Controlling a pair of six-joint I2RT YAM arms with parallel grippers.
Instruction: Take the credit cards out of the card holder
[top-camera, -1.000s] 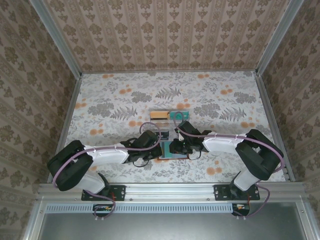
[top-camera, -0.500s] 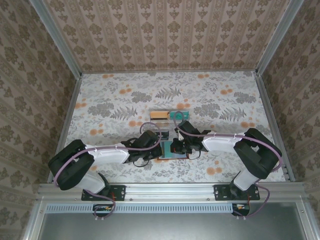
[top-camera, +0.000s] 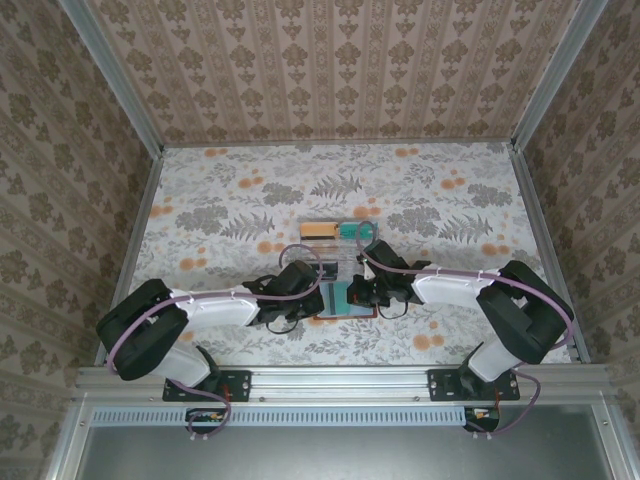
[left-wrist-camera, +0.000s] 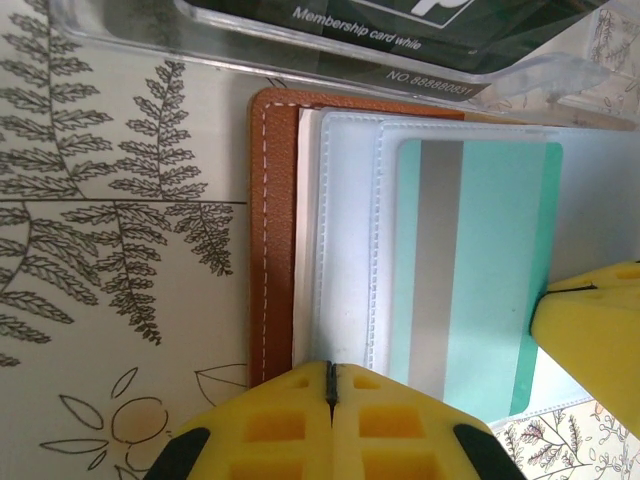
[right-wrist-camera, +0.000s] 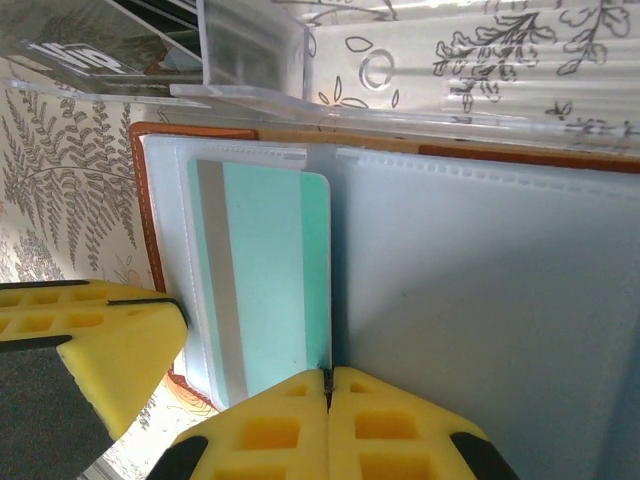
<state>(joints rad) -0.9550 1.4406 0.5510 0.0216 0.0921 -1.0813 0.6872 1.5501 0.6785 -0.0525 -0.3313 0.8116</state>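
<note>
Closed tight, the left gripper (left-wrist-camera: 330, 398) has its two yellow fingertips pressed flat together with nothing visible between them. The tips rest at the near edge of the card holder (left-wrist-camera: 275, 230), on its clear stitched pockets.

The right gripper (right-wrist-camera: 328, 400) is closed the same way, its yellow tips meeting in a thin seam. That seam sits right at the near corner of the teal card (right-wrist-camera: 265, 280). Whether the tips pinch the card's edge or only touch it cannot be told.

The card holder is a reddish-brown leather wallet with white stitching along its rim. It lies spread flat on the floral tablecloth (left-wrist-camera: 120, 200), and from above the two grippers meet over it, one from each side. The teal card, with a grey stripe along its length, lies flat within the outline of one clear pocket of the holder, between the two pairs of yellow fingertips.

A clear plastic tray (right-wrist-camera: 400, 70) sits just beyond the holder's far edge, apparently touching it. A black card (left-wrist-camera: 400, 25) with white print reading "Membership card" lies in the tray, close to the holder's far rim. From above, farther beyond the holder, an orange card (top-camera: 319, 229) and a second teal card (top-camera: 350, 231) lie side by side.
</note>
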